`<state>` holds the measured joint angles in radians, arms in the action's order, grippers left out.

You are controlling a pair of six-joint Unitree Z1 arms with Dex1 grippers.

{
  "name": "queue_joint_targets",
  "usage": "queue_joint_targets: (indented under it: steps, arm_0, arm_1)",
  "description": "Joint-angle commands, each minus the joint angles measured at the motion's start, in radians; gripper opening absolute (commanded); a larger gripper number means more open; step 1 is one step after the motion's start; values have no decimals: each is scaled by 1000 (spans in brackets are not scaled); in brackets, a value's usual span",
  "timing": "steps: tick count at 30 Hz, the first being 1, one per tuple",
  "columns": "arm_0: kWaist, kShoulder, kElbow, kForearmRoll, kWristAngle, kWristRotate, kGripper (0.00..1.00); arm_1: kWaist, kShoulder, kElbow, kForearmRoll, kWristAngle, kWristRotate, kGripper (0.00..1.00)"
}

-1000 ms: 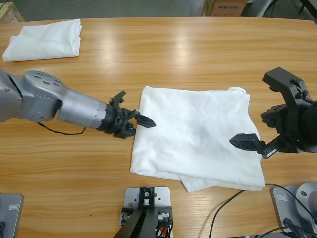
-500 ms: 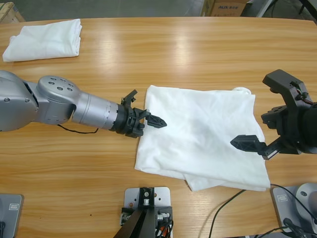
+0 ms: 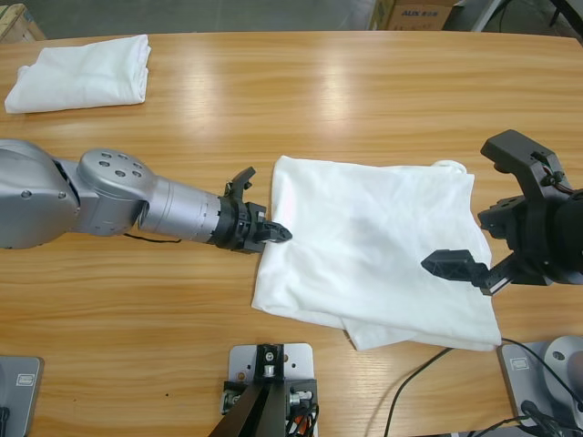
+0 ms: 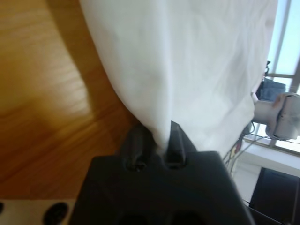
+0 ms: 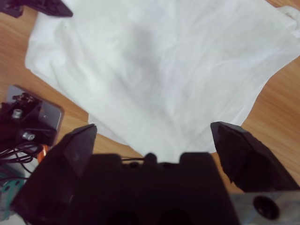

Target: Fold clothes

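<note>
A white T-shirt [image 3: 373,246] lies partly folded and rumpled on the wooden table [image 3: 319,100], right of centre. My left gripper [image 3: 276,234] comes in from the left and is shut on the shirt's left edge. The left wrist view shows a fold of the cloth [image 4: 187,70] pinched between the jaws of the left gripper [image 4: 159,143]. My right gripper [image 5: 152,127] is open wide above the shirt's [image 5: 159,75] right half. It holds nothing. In the high view one black jaw of the right gripper [image 3: 465,266] hangs over the shirt's right edge.
A second white T-shirt [image 3: 82,73], folded, rests at the table's far left corner. A cardboard box [image 3: 419,13] stands beyond the far edge. A black cable [image 3: 410,387] crosses the table's front right. The left arm's thin cable [image 3: 109,238] trails on the wood.
The left gripper went right into the shirt's left edge and closed on it. The whole shirt shifted a little to the right. The right arm barely moved.
</note>
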<state>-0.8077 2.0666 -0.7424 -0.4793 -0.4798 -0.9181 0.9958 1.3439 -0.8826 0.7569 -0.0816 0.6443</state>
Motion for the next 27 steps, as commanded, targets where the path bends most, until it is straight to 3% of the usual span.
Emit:
queue_joint_targets:
  steps: [1, 11, 20, 24, 27]
  arm_0:
    - [105, -87, 108, 186, 107, 34, 0]
    - [318, -350, 151, 585, 134, 144, 0]
    - [517, -536, 217, 813, 216, 304, 0]
    - [529, -577, 183, 873, 217, 329, 0]
    - [500, -618, 78, 987, 231, 369, 0]
  arm_1:
    - [9, -13, 30, -29, 19, 12, 982]
    - [9, 5, 42, -65, 19, 14, 982]
    - [9, 48, 42, -115, 25, 13, 982]
    - [9, 52, 41, -118, 28, 13, 982]
    - [9, 53, 54, -120, 39, 14, 982]
